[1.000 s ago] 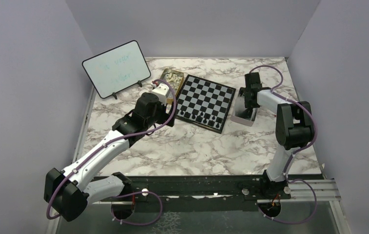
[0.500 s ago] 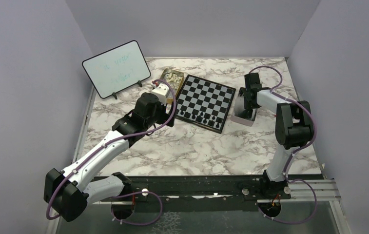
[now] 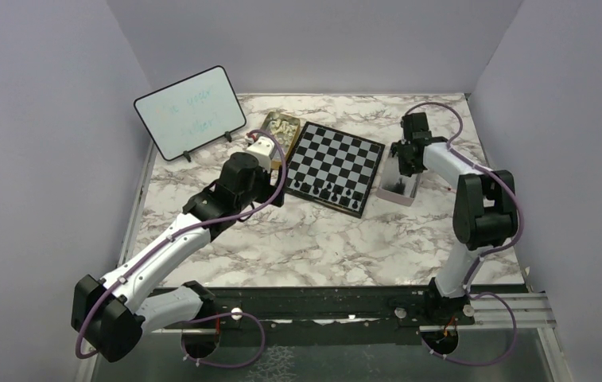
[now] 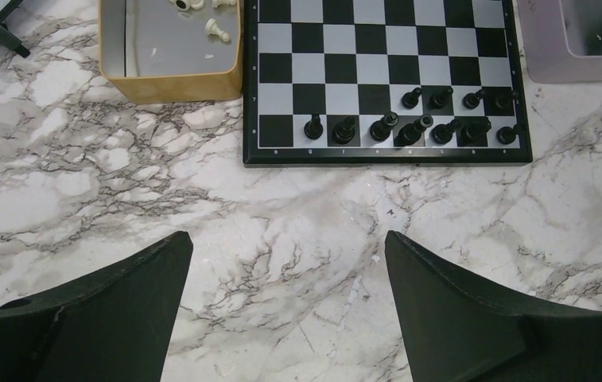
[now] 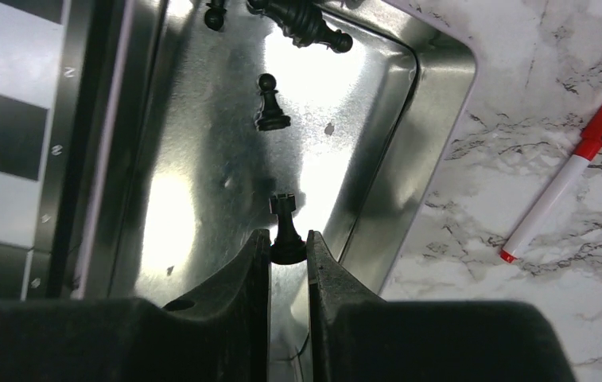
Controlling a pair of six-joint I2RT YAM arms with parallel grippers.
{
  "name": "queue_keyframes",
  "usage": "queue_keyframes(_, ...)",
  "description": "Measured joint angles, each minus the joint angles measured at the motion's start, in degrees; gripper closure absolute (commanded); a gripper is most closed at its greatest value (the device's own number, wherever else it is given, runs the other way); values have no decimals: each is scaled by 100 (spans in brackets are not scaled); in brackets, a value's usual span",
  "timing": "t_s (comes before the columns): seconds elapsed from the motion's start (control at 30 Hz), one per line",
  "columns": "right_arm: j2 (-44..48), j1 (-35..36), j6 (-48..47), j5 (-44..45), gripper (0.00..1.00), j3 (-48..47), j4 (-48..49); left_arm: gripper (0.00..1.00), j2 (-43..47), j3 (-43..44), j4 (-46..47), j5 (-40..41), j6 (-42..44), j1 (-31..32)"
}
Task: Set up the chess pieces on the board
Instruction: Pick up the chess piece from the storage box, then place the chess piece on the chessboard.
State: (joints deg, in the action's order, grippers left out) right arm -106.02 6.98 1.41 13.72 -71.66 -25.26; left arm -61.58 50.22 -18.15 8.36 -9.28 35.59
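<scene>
Where a black chess piece (image 5: pixel 283 208) stands low-centre in the right wrist frame, the right gripper (image 5: pixel 288 240) pinches its base inside a silver tin (image 5: pixel 202 199); other black pieces (image 4: pixel 409 127) line the lower rows of the board (image 4: pixel 361 44), the left gripper (image 4: pixel 287 243) gaping above the table (image 4: pixel 122 183).

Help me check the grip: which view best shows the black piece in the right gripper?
Right wrist: the black piece is pinched at its base by the right gripper over the tin. The top view shows only the gripper over the tin; the left wrist view, just the tin's corner.
</scene>
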Motion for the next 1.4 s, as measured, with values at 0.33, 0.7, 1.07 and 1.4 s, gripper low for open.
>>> queue_keyframes(0.33, 1478, 20, 2, -890, 89, 85, -144, 17, -330, 247, -103, -358, -481, 0)
queue_keyframes(0.7, 3239, 529, -205, -3008, 90, 1384, 944, 27, -1014, 1235, 4, -1733, -1735, -2)
queue_keyframes(1.07, 4476, 1239, -695, -4728, 89, 2656, 2750, 39, -1499, 1598, 876, -3228, -3104, -15)
queue_keyframes(1.4, 4485, 1373, -584, -5477, 88, 2708, 3427, 46, -2225, 1867, 1631, -4463, -3864, -28)
